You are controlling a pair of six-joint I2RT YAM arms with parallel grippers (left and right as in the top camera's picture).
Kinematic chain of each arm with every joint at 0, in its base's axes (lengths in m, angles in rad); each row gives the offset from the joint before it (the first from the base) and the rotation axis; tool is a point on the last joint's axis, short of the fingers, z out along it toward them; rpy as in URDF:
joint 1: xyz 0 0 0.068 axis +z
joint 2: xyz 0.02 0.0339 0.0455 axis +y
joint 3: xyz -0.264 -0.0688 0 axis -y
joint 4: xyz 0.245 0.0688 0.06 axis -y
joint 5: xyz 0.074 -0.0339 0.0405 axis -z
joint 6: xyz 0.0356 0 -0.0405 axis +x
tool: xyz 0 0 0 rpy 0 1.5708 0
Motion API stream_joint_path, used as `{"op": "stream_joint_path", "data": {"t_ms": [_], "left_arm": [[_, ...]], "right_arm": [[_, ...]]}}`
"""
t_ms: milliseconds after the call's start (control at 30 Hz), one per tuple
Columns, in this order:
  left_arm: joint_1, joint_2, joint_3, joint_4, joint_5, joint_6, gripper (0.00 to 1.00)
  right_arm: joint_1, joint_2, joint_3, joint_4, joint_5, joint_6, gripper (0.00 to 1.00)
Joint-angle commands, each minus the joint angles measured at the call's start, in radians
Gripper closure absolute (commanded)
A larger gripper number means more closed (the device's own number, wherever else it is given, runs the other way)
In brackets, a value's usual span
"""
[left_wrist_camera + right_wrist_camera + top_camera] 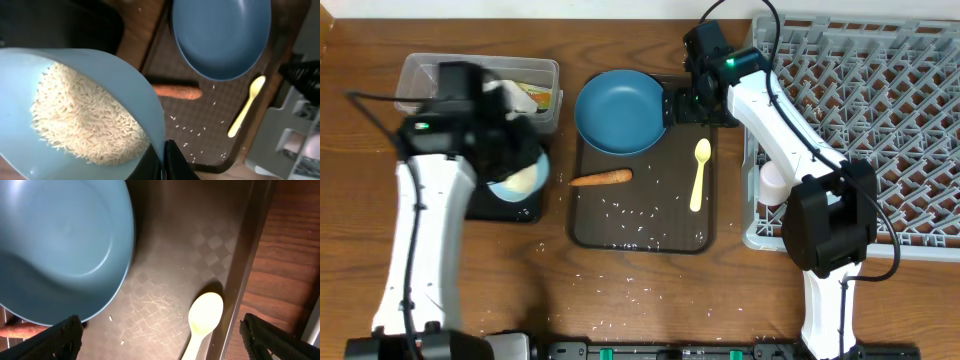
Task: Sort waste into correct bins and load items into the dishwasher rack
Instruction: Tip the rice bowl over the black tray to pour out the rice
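Overhead: one plate (620, 112); one carrot (601, 178)

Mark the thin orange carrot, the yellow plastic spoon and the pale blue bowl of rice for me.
Thin orange carrot (601, 178): overhead view, middle of its body.
Yellow plastic spoon (698, 182): overhead view, on its handle.
Pale blue bowl of rice (20, 80): left wrist view, bare inner wall.
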Motion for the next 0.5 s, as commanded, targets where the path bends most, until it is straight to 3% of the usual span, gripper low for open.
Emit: {"op": "stream_joint_path", "data": {"t_ms": [0, 200, 467], "left_arm": [[0.119, 0.040, 0.007, -0.002, 0.227, 0.174, 0.94], [0.301, 0.162, 0.000, -0.017, 0.510, 0.308, 0.94], [0.404, 0.353, 0.000, -0.024, 0.765, 0.415, 0.94]], "right_arm": [[-0.016, -0.023, 0.010, -0.004, 0.003, -0.012, 0.01], [-0.016, -0.023, 0.010, -0.004, 0.004, -0.012, 0.01], [-0.016, -0.023, 0.010, -0.008, 0.011, -0.013, 0.01]]}}
